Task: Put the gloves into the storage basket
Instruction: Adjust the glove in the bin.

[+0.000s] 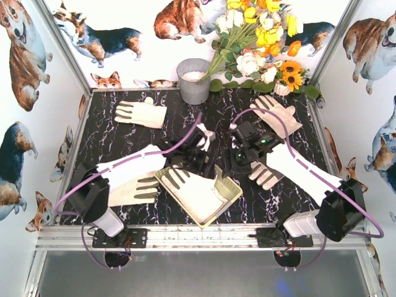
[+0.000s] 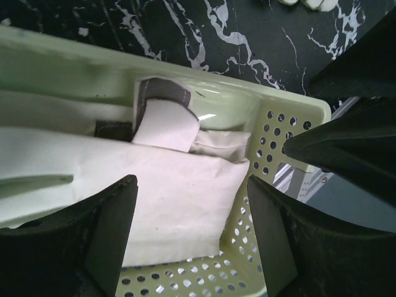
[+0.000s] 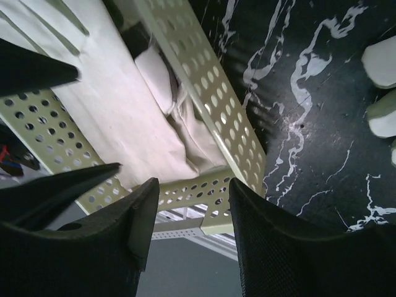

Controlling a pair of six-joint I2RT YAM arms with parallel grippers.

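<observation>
The pale yellow-green storage basket (image 1: pixel 230 190) lies at the table's middle front with cream-white gloves (image 1: pixel 195 192) in it. My left gripper (image 1: pixel 197 154) hangs open and empty over the basket's far side. In the left wrist view my left gripper (image 2: pixel 190 185) is above a folded glove (image 2: pixel 173 204) inside the basket (image 2: pixel 291 111). My right gripper (image 1: pixel 238 159) is open and empty over the basket's right end. In the right wrist view my right gripper (image 3: pixel 193 192) is above the basket's perforated end wall (image 3: pixel 204 185). Loose gloves lie at the back left (image 1: pixel 141 113), back right (image 1: pixel 278 111), left (image 1: pixel 133 185) and right (image 1: pixel 267 174).
A grey metal bucket (image 1: pixel 193 80) stands at the back middle, with artificial flowers (image 1: pixel 260 43) to its right. Corgi-print walls close the table on three sides. A metal rail (image 1: pixel 198 234) runs along the front edge. Glove fingertips (image 3: pixel 380 62) show at the right wrist view's edge.
</observation>
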